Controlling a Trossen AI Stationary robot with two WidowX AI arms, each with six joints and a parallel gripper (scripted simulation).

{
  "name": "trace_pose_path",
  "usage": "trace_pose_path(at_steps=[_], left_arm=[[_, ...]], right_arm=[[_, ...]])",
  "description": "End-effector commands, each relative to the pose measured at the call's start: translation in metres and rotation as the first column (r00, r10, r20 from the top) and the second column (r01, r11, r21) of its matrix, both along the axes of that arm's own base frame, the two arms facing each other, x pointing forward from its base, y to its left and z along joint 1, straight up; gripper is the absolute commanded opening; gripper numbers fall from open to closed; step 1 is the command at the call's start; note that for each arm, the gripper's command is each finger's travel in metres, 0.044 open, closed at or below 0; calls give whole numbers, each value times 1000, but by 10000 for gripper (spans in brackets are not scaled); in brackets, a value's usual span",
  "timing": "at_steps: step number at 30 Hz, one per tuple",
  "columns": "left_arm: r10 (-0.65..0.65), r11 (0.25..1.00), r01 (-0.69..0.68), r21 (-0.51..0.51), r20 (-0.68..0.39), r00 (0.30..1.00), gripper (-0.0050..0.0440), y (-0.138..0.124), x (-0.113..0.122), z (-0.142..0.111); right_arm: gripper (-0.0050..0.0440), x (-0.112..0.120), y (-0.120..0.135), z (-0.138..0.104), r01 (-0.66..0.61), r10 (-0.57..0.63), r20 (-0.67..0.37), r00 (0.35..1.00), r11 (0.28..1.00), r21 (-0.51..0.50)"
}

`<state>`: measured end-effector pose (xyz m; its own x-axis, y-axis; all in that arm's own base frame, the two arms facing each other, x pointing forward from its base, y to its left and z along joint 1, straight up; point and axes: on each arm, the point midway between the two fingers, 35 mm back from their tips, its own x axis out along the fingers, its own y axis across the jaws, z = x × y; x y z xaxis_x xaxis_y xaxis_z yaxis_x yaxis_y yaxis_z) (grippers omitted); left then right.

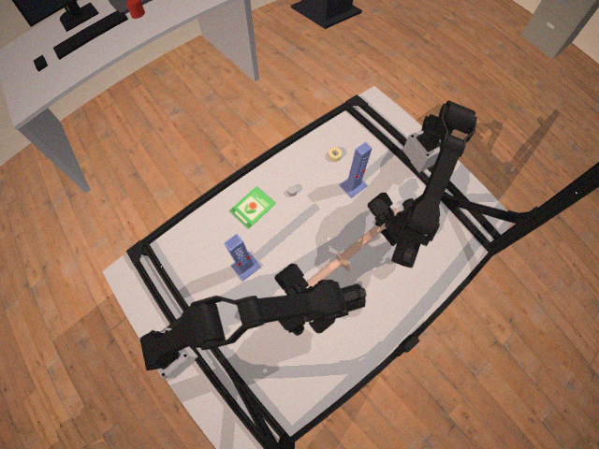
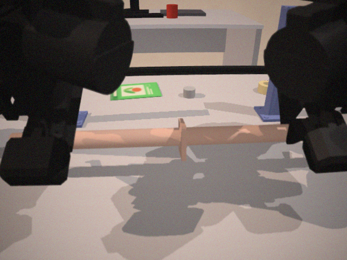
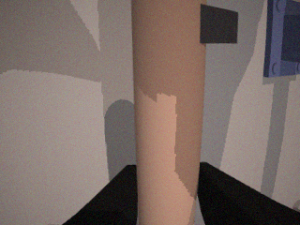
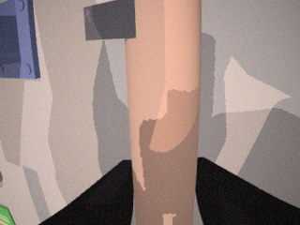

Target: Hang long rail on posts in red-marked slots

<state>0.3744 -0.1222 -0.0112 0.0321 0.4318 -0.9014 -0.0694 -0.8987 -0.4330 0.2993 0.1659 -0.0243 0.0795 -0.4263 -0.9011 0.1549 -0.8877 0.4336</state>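
Observation:
The long tan rail (image 1: 360, 243) (image 2: 126, 138) (image 3: 169, 94) (image 4: 161, 70) hangs roughly level above the table, with a small fin at its middle. My left gripper (image 1: 312, 282) (image 2: 47, 140) (image 3: 166, 172) is shut on one end of it. My right gripper (image 1: 387, 224) (image 2: 291, 131) (image 4: 163, 169) is shut on the other end. The short blue post (image 1: 240, 253) (image 2: 82, 117) (image 3: 281, 42) and the tall blue post (image 1: 360, 164) (image 2: 271, 101) (image 4: 16, 42) stand behind the rail, each with a red mark. The rail is apart from both posts. Its end hooks are mostly hidden by the grippers.
A green card (image 1: 252, 207) (image 2: 135, 90), a small grey cylinder (image 1: 292, 190) (image 2: 188, 91) and a yellow ring (image 1: 335, 152) (image 2: 262, 86) lie on the table behind the posts. A black frame bar (image 2: 196, 70) runs along the table's far edge.

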Motion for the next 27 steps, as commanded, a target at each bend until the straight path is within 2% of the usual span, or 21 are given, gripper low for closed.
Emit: trace_pose_path(at_steps=[1,14,19,27], left_arm=[[-3,1000,3,18,2,1000,0,-1,1,1],[-3,987,1,160,10,1000,0,-5,1,-1],[-3,987,1,161,14,1000,0,-5,1,-3],[-2,989,-8,150,65,998,0,-5,1,-19]], right_arm=[[0,0,1,0,-2,2,-2,1000,1000,-18],[0,-1,4,-2,1,2,20,1000,987,-159],[0,-1,4,-2,1,2,17,1000,987,-161],[0,0,5,-2,-6,1,-32,1000,987,-162]])
